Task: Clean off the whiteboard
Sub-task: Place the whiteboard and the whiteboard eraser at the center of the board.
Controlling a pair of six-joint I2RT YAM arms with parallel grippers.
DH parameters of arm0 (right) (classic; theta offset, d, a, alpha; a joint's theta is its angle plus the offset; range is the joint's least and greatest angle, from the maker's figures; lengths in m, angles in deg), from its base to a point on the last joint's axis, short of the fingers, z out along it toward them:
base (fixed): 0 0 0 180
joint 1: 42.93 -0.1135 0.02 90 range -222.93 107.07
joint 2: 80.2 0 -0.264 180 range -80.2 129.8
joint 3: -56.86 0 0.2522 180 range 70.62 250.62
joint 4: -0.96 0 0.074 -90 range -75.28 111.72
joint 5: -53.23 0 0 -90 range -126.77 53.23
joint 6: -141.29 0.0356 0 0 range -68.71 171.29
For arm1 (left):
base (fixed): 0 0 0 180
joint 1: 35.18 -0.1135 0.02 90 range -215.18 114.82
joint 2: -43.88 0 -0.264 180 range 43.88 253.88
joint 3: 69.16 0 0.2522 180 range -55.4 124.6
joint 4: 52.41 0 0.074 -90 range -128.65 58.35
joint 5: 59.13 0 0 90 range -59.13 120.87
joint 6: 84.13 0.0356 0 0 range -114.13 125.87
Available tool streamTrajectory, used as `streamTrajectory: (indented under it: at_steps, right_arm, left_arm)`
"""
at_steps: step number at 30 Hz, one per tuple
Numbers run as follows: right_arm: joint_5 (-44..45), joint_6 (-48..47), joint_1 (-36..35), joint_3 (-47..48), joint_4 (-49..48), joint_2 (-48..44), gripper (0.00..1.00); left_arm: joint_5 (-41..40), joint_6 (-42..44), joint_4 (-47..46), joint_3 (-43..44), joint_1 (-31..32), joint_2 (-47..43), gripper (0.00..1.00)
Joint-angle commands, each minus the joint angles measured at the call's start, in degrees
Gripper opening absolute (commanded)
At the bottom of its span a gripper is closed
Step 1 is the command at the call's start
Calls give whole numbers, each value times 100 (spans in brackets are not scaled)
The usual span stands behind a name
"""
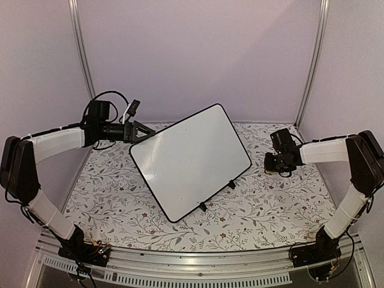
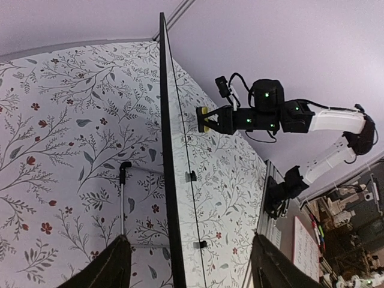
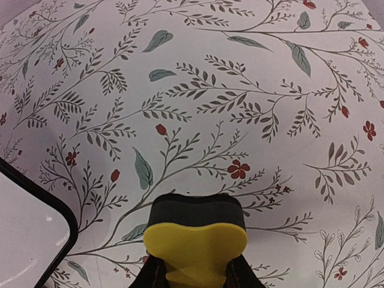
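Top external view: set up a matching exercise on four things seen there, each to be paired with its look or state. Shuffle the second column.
Things
1. whiteboard
2. left gripper
3. right gripper
4. eraser

Looks and states
A. yellow and black
B. fingers apart, astride the whiteboard's edge
C. blank white face in a thin black frame
D. shut on the eraser, off to the right, clear of the whiteboard

Pairs: 1-C, 2-B, 3-D, 4-A
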Motion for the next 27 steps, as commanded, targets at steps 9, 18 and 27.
streamTrajectory:
  at_steps: [9, 18, 27]
  right_arm:
    - [-102, 111, 123, -90, -124, 368, 37]
    - [-161, 118, 159, -117, -191, 550, 54]
    - [-21, 138, 159, -126, -112, 855, 56]
  left_arm:
    - [18, -196, -658, -219, -160, -349, 73]
    - [9, -227, -702, -242, -183, -346, 73]
    - [25, -228, -702, -245, -178, -337, 73]
